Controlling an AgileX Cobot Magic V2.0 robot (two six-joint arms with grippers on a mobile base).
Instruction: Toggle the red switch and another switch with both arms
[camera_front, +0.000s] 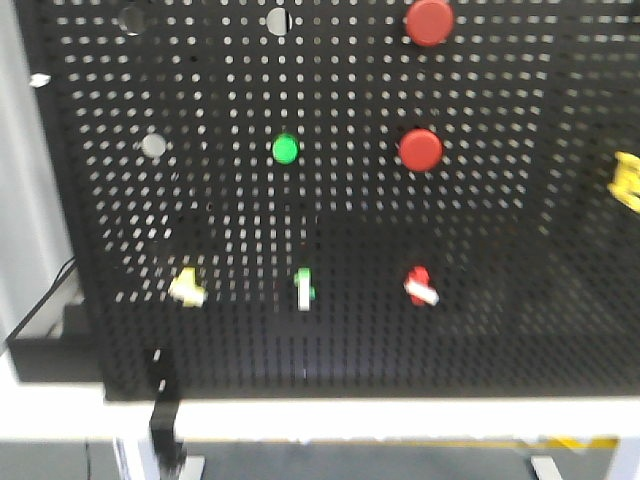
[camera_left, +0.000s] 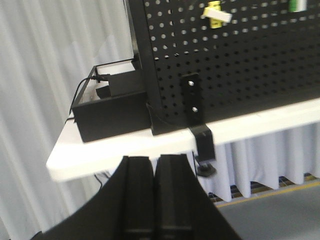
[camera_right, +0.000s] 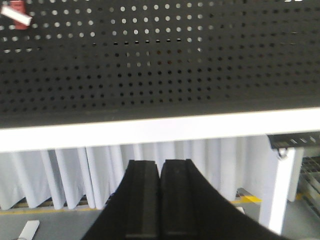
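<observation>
While both arms sit low in front of the white table, neither has a hand on anything. The left gripper has its black fingers pressed flat together with nothing between them. The pale yellow switch is well above it and off to its right on the black pegboard, well apart from the fingertips. Just above that gripper a black clamp grips the table edge, and up to its left a black box stands on the tabletop beside the board.

The right gripper is likewise closed tight on itself, empty. The red switch is far up and to its left, at the very corner of what that wrist camera sees, with the table's front edge between the two. A white table leg stands to that gripper's right, and white curtain hangs behind.

From the front, neither gripper shows. Both task switches sit in the board's bottom row with a green-based white toggle between them. Over the red switch are two round red push buttons, with a green button to their left. That view is blurred, so I cannot tell either lever's position for sure.
</observation>
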